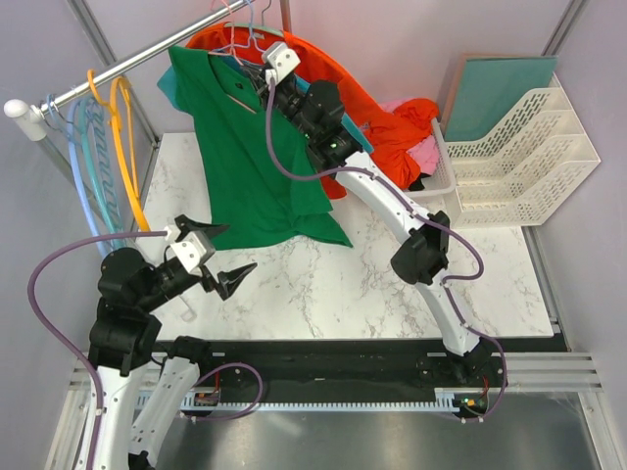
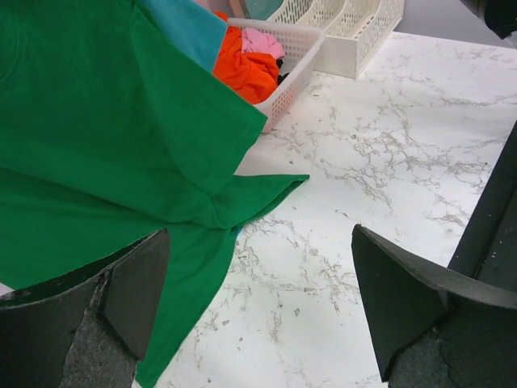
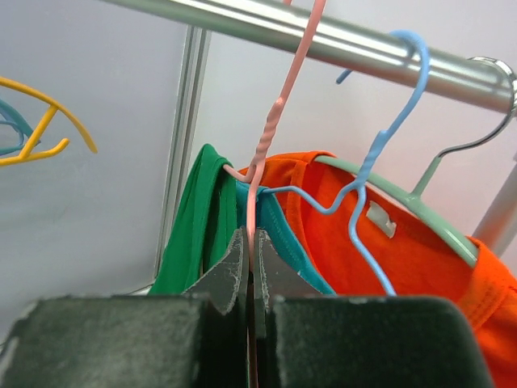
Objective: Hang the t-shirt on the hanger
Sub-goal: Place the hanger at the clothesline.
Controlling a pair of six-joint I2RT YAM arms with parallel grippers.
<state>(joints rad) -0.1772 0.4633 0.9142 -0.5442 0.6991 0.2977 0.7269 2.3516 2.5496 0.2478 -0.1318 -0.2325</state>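
The dark green t-shirt (image 1: 245,147) hangs from the rail end of the scene, and its lower part drapes onto the marble table (image 1: 392,284). It fills the left of the left wrist view (image 2: 105,137) and shows as a green fold in the right wrist view (image 3: 198,218). The pink wire hanger (image 3: 279,105) hooks over the metal rail (image 3: 339,40), its hook also showing from above (image 1: 227,22). My right gripper (image 3: 250,238) (image 1: 269,73) is shut on the hanger's wire just below the twisted neck. My left gripper (image 2: 260,242) (image 1: 233,250) stands open above the table beside the shirt's hem, holding nothing.
An orange-red garment (image 3: 420,267) on a mint hanger, a teal t-shirt (image 3: 283,234) and a light blue wire hanger (image 3: 380,153) crowd the rail beside the pink one. A yellow-orange hanger (image 1: 125,137) and light blue hangers (image 1: 83,157) hang at left. A white basket (image 1: 441,166) and a cream file tray (image 1: 529,147) stand at right.
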